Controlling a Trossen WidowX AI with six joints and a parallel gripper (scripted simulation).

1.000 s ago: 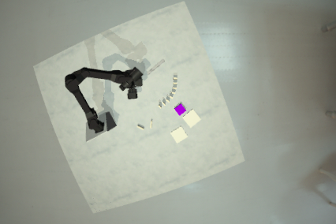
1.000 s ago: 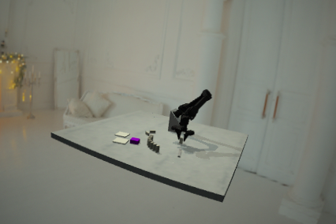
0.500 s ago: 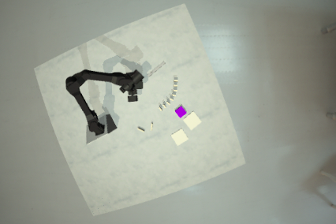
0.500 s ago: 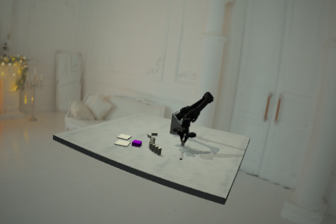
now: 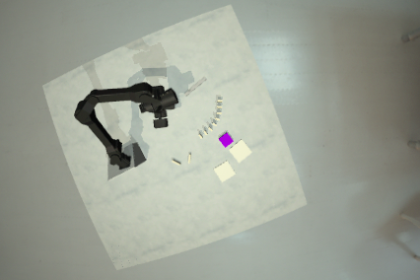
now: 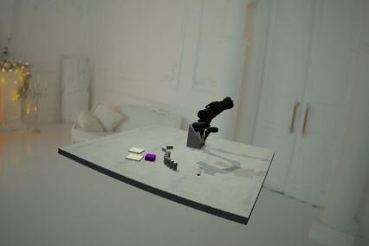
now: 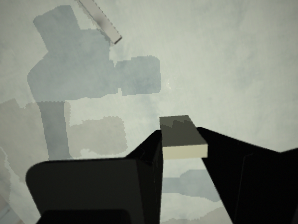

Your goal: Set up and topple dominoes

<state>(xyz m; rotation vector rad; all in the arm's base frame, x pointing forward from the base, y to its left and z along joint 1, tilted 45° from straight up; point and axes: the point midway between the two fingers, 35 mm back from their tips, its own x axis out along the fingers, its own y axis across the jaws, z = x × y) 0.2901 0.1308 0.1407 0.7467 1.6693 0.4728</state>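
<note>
My gripper (image 7: 178, 134) is shut on a cream domino (image 7: 185, 151) with a shaded dark face, held above the table in the wrist view. The arm is bent over the left of the table in the top view, left of the row. Several pale dominoes (image 5: 218, 107) (image 6: 170, 162) stand in a curved row. Two loose dominoes lie near the lower end of the row in the top view: one domino (image 5: 176, 162) and a narrower-looking domino (image 5: 189, 158). The held domino is hidden or too small to tell in the top and exterior views.
A thin pale bar (image 5: 196, 86) (image 6: 199, 171) (image 7: 102, 22) lies between the arm and the row's upper end. A purple block (image 5: 226, 139) (image 6: 150, 157) and two cream square pads, one pad (image 5: 241, 151) and another pad (image 5: 225, 172), lie beyond the row's lower end.
</note>
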